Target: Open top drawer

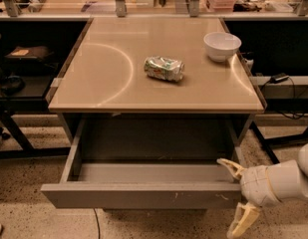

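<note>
The top drawer (143, 195) is pulled far out from under the beige table top. Its grey flat front faces me with small white scratch marks right of centre, and its shallow grey inside shows with nothing in it. My gripper (235, 195) is at the drawer's right front corner, at the end of the white arm coming in from the right. It is open: one cream finger (229, 166) points up over the drawer's right rim, and the other (241, 221) hangs below the front. It holds nothing.
On the table top (103, 78) lie a crushed green can (164, 68) at the centre and a white bowl (222, 45) at the back right. Dark shelving with cables stands on both sides. The floor is speckled.
</note>
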Controlling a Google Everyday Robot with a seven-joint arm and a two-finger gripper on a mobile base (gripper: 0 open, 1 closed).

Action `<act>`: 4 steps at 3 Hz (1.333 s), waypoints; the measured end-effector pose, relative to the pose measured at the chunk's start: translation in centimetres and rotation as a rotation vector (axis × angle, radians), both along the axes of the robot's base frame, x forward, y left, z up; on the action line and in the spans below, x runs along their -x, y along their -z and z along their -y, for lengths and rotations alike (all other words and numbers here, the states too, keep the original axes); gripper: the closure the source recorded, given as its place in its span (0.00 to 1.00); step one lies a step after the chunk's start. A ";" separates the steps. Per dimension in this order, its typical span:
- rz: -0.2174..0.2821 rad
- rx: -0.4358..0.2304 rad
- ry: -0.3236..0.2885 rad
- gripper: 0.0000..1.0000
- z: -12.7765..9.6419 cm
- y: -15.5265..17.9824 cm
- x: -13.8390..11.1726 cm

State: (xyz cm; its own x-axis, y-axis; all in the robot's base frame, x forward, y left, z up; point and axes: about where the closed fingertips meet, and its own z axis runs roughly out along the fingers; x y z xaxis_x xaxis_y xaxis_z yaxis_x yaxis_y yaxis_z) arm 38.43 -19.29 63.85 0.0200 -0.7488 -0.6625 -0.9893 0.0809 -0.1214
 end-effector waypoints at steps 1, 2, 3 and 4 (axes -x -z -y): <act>-0.013 -0.013 -0.005 0.00 0.2 0.2 2.1; -0.013 -0.013 -0.005 0.18 0.2 0.2 2.1; -0.020 -0.012 -0.011 0.42 0.0 0.2 1.8; -0.028 -0.009 -0.015 0.66 0.1 0.5 2.9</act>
State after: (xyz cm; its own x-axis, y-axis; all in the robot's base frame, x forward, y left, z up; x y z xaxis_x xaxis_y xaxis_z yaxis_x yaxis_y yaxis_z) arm 35.55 -19.42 63.38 0.0128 -0.7427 -0.6695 -0.9934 0.0671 -0.0934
